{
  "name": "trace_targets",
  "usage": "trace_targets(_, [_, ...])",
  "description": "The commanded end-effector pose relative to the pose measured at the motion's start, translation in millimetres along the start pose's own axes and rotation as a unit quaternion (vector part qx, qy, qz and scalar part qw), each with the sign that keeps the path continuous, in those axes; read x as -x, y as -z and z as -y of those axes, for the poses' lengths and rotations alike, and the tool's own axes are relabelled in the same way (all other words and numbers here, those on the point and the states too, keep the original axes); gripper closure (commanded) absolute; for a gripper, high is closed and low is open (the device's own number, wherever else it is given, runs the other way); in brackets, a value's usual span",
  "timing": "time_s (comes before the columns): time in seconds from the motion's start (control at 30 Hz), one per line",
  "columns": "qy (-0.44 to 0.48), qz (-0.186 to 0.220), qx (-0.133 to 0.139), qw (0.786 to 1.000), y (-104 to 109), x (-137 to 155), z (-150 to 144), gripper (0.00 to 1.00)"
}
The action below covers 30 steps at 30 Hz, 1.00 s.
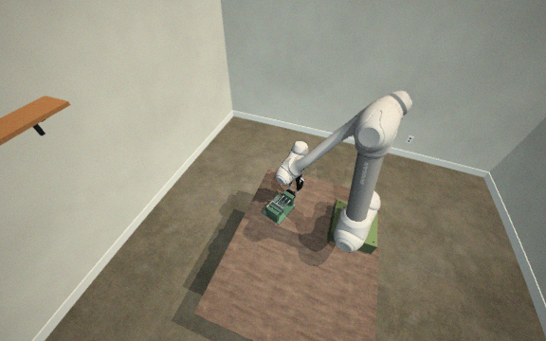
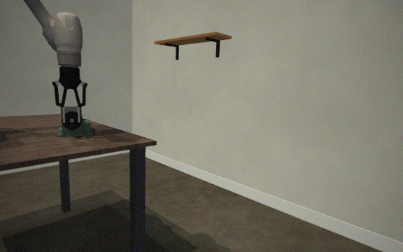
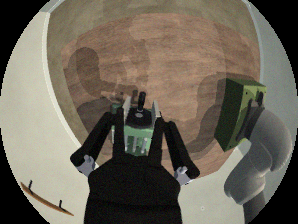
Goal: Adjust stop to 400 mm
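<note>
A small green stop fixture (image 1: pixel 278 208) (image 2: pixel 77 132) (image 3: pixel 136 141) with grey rails stands on the wooden table (image 1: pixel 278 284) (image 2: pixel 30 147). Its black handwheel (image 2: pixel 71 121) sits on the end that faces the exterior view. My gripper (image 1: pixel 294 191) (image 2: pixel 71 123) (image 3: pixel 141 103) points straight down over that end. Its fingers are partly open and straddle the handwheel, one on each side. I cannot see them pressing on it. The scale reading on the fixture is too small to tell.
The arm's base stands on a green plate (image 1: pixel 372 237) (image 3: pixel 236 116) at the table's right side. A wooden shelf (image 1: pixel 12 123) (image 2: pixel 192 38) hangs on the wall, far from the table. The table's edge lies close to the fixture in the exterior view.
</note>
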<state>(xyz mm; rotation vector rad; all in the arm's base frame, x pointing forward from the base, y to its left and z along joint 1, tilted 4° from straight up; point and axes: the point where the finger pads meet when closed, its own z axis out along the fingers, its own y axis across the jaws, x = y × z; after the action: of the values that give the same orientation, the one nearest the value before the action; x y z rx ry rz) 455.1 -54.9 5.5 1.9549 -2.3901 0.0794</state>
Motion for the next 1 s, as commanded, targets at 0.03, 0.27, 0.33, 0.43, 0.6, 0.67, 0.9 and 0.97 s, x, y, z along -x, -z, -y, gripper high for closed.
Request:
trace_targets(0.03, [0.000, 0.000, 0.000, 1.000, -15, 0, 0, 0.67])
trace_targets(0.27, [0.000, 0.000, 0.000, 1.000, -34, 0, 0, 0.67])
trace_targets(0.33, [0.000, 0.000, 0.000, 1.000, -34, 0, 0, 0.67])
trace_targets(0.43, [0.000, 0.000, 0.000, 1.000, -39, 0, 0, 0.67])
trace_targets(0.6, [0.000, 0.000, 0.000, 1.000, -41, 0, 0, 0.67])
trace_targets(0.67, [0.000, 0.000, 0.000, 1.000, -41, 0, 0, 0.67])
trace_targets(0.9, [0.000, 0.000, 0.000, 1.000, -41, 0, 0, 0.67])
trace_targets(0.97, [0.000, 0.000, 0.000, 1.000, -41, 0, 0, 0.67])
